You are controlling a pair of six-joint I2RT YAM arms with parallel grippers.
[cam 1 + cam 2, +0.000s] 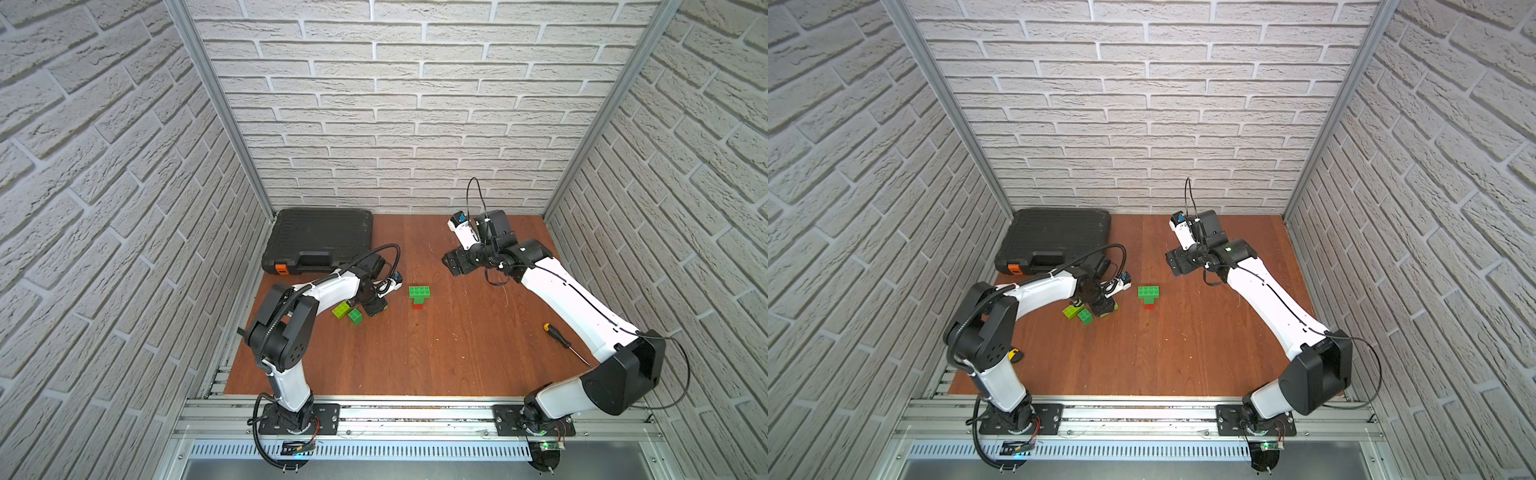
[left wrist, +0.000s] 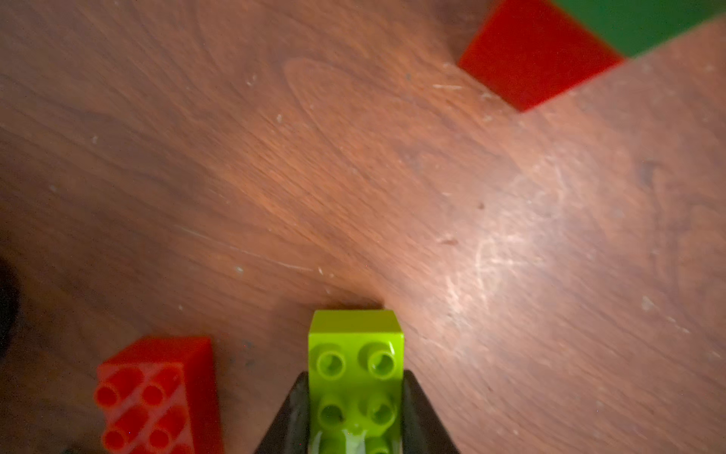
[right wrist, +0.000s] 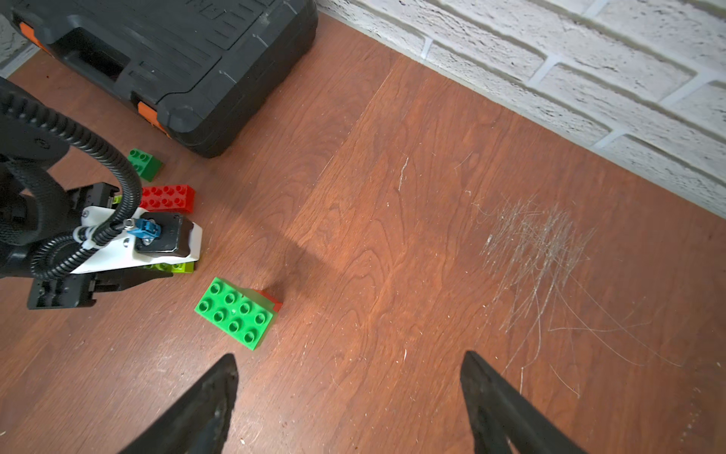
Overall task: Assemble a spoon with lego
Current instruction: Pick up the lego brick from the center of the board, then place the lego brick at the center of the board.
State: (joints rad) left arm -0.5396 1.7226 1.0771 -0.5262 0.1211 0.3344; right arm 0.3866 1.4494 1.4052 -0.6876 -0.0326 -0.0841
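Left claw (image 2: 355, 379): pressed in on a lime brick (image 2: 355, 353), one black finger flat on each long side, studs up, the free end poking out past the tips. The brick sits low over the counter (image 1: 457, 353); whether it touches the wood, cannot tell. Just beside it lies a red brick (image 2: 157, 397), oblong, studs up, not gripped. Near, on the other side, stands the part-built spoon (image 1: 419, 293): a wide green brick on top, a narrower green layer under it, red at the bottom, resting on the counter between the two arms and apart from both claws. By the left forearm in a top view, a loose lime brick (image 1: 341, 309) and a small green brick (image 1: 355, 316) lie close together. Right claw (image 3: 350, 355): spread wide, nothing between the fingers, held over bare wood well apart from the spoon. Black toolcase (image 1: 318, 241) lies shut in the far left corner. A screwdriver (image 1: 559, 337) lies beside the right arm.
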